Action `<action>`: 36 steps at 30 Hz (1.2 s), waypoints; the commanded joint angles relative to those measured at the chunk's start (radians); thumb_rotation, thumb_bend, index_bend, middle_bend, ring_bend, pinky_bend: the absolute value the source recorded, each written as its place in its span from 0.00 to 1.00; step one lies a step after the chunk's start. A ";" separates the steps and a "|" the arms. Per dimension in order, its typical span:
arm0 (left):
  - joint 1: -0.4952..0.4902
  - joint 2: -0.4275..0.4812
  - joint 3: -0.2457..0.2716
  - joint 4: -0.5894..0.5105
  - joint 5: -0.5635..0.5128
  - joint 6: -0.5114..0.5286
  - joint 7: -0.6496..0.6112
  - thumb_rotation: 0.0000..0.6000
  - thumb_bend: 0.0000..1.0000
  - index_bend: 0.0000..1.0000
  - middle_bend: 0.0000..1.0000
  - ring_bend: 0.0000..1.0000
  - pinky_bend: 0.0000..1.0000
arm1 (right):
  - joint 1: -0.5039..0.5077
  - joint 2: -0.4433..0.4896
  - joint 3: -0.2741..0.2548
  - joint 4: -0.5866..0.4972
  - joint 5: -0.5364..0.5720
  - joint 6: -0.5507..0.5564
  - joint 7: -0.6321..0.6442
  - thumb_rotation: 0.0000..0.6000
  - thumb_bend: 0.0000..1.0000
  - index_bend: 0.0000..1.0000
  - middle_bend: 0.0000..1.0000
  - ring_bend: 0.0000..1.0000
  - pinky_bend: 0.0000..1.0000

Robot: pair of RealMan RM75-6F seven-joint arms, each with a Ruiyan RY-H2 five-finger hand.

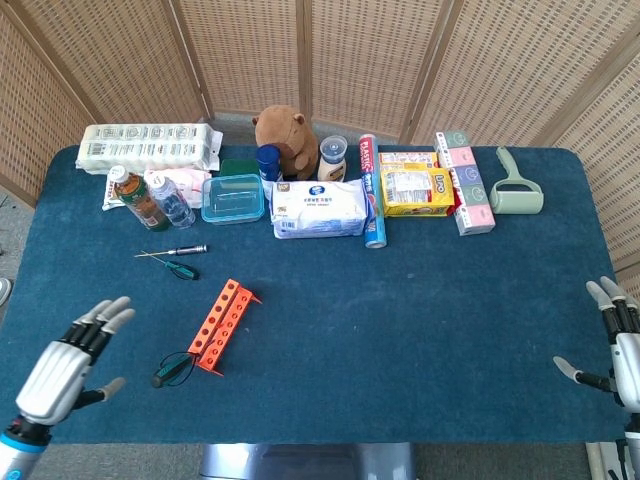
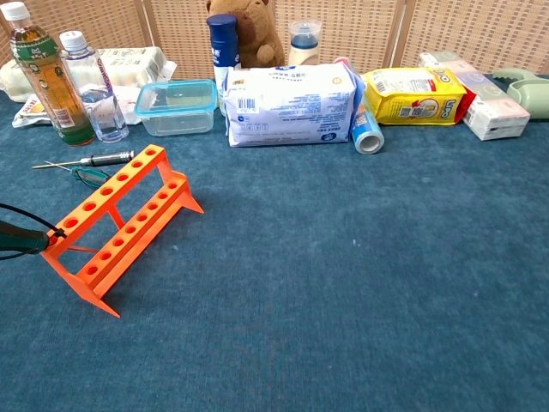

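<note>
orange test-tube rack (image 1: pixel 224 326) sits left of centre on the blue table (image 1: pixel 420 320), and its long axis runs on a diagonal in the head view, from the near-left end by the dark-handled tool (image 1: pixel 172 370) up toward the far right. its rows of holes face upward. in the chest view the rack (image 2: pixel 117 227) stands on its feet, one end toward the camera's left and the other angled away toward the containers at the back.

left hand (image 1: pixel 62 369) hovers over the near-left corner of the table, fingers spread and straight, thumb out to the side, holding nothing. it's near the tool and the rack but apart from both.

right hand (image 1: pixel 618 342) hangs at the near-right edge of the table, fingers apart and pointing away, thumb sticking out toward the cloth, nothing in it. well apart from everything on that side.

beyond the rack lie two screwdrivers (image 1: pixel 172 259), one silver, one green-handled, roughly crosswise. along the back row: two bottles (image 1: pixel 150 200), a clear lidded box (image 1: pixel 233 198), a white wipes pack (image 1: pixel 320 209), a brown plush toy (image 1: pixel 287 135), a yellow packet (image 1: pixel 417 190) and a lint roller (image 1: pixel 515 186).
</note>
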 commanded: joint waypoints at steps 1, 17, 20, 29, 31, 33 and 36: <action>-0.031 -0.036 -0.003 -0.067 0.006 -0.069 0.095 1.00 0.08 0.00 0.00 0.00 0.15 | -0.002 0.004 0.001 0.000 0.002 0.003 0.009 1.00 0.08 0.03 0.01 0.00 0.00; -0.066 -0.060 -0.049 -0.202 -0.084 -0.147 0.269 1.00 0.08 0.00 0.00 0.00 0.15 | -0.005 0.025 0.008 0.007 0.007 0.003 0.066 1.00 0.08 0.03 0.01 0.00 0.00; -0.074 -0.051 -0.060 -0.214 -0.101 -0.154 0.283 1.00 0.08 0.00 0.00 0.00 0.15 | -0.005 0.026 0.008 0.008 0.008 0.002 0.070 1.00 0.08 0.03 0.01 0.00 0.00; -0.094 -0.029 -0.094 -0.241 -0.148 -0.160 0.284 1.00 0.08 0.00 0.00 0.00 0.15 | -0.004 0.026 0.007 0.007 0.008 0.000 0.067 1.00 0.08 0.03 0.01 0.00 0.00; -0.098 -0.023 -0.101 -0.246 -0.150 -0.157 0.278 1.00 0.08 0.00 0.00 0.00 0.15 | -0.004 0.025 0.007 0.007 0.008 -0.001 0.065 1.00 0.08 0.03 0.01 0.00 0.00; -0.101 -0.016 -0.104 -0.251 -0.149 -0.154 0.273 1.00 0.08 0.00 0.00 0.00 0.15 | -0.004 0.025 0.007 0.006 0.008 -0.001 0.064 1.00 0.08 0.03 0.01 0.00 0.00; -0.098 0.004 -0.100 -0.265 -0.134 -0.138 0.247 1.00 0.08 0.00 0.00 0.00 0.15 | -0.004 0.024 0.008 0.007 0.008 0.000 0.063 1.00 0.08 0.03 0.01 0.00 0.00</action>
